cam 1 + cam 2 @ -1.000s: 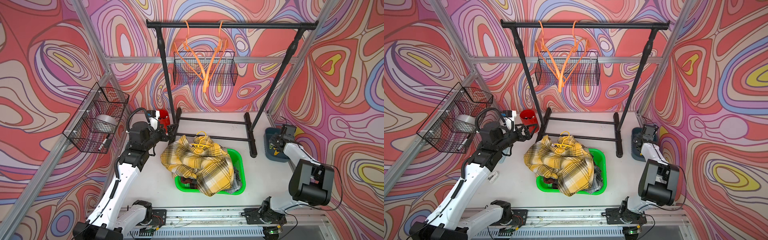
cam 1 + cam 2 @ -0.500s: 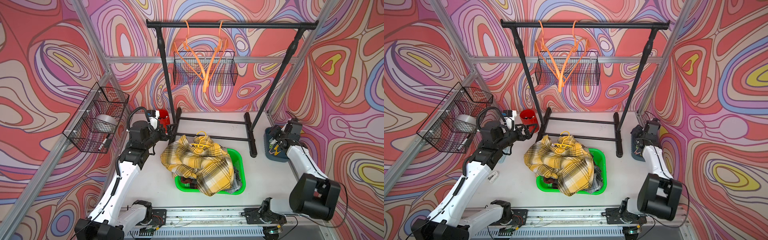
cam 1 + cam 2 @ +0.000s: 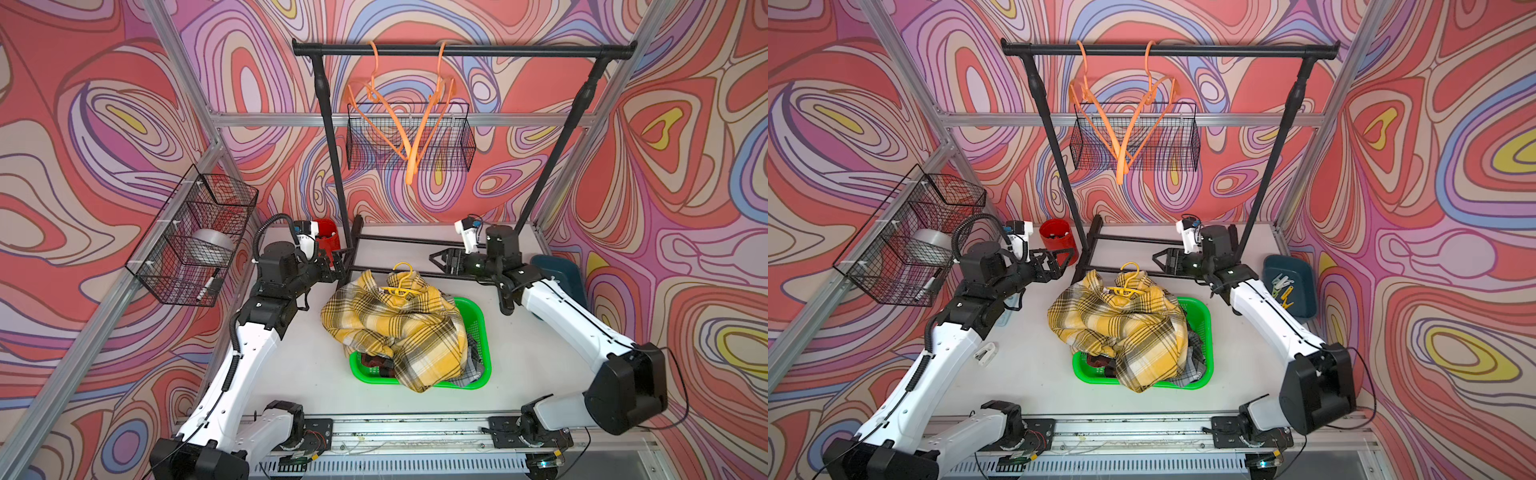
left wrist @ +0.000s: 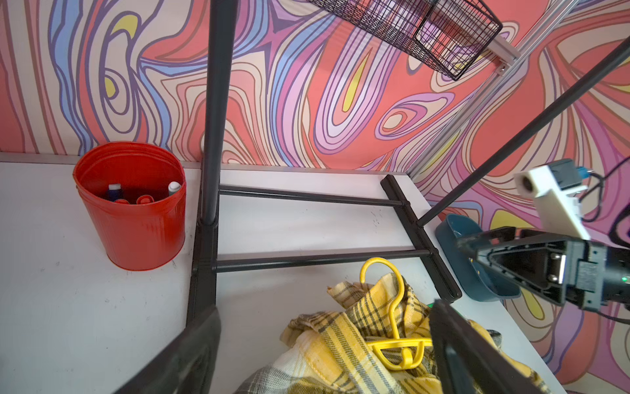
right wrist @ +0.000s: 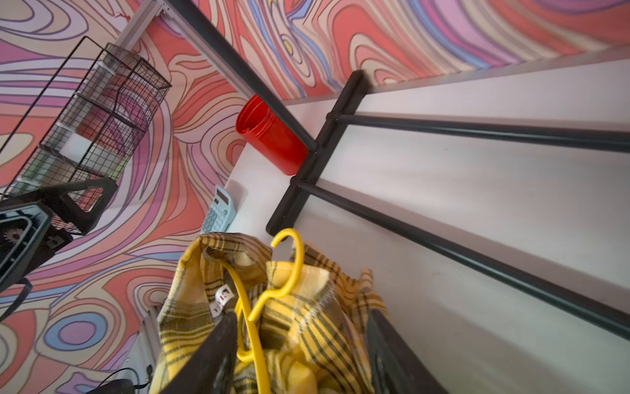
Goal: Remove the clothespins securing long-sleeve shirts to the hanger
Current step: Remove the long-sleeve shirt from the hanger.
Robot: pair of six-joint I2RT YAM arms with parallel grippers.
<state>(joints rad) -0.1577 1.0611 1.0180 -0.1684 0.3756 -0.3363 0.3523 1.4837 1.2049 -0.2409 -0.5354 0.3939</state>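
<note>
A yellow-and-black plaid shirt (image 3: 395, 324) lies heaped over a green basket (image 3: 482, 332), with a yellow hanger (image 3: 401, 284) in its collar. Darker shirts (image 3: 1192, 361) peek out under it. Several clothespins (image 3: 1281, 286) lie in a blue tray (image 3: 1304, 270) at the right; I see none on the shirt. My left gripper (image 3: 338, 266) is open and empty beside the rack's left post, left of the heap. My right gripper (image 3: 436, 259) is open and empty just to the right of the hanger hook. Both wrist views show the shirt (image 4: 361, 341) and hanger (image 5: 269, 293) beyond the open jaws.
A black clothes rack (image 3: 332, 166) stands at the back, with two orange hangers (image 3: 411, 137) on its rail and base bars (image 3: 415, 239) on the table. A red bucket (image 3: 1057, 241) sits by its left post. Wire baskets (image 3: 195, 241) hang on the walls. A blue calculator (image 5: 218, 213) lies at the left.
My right arm has swung from the blue tray at the right to the middle by the hanger hook, and its gripper has opened. The left arm has barely moved.
</note>
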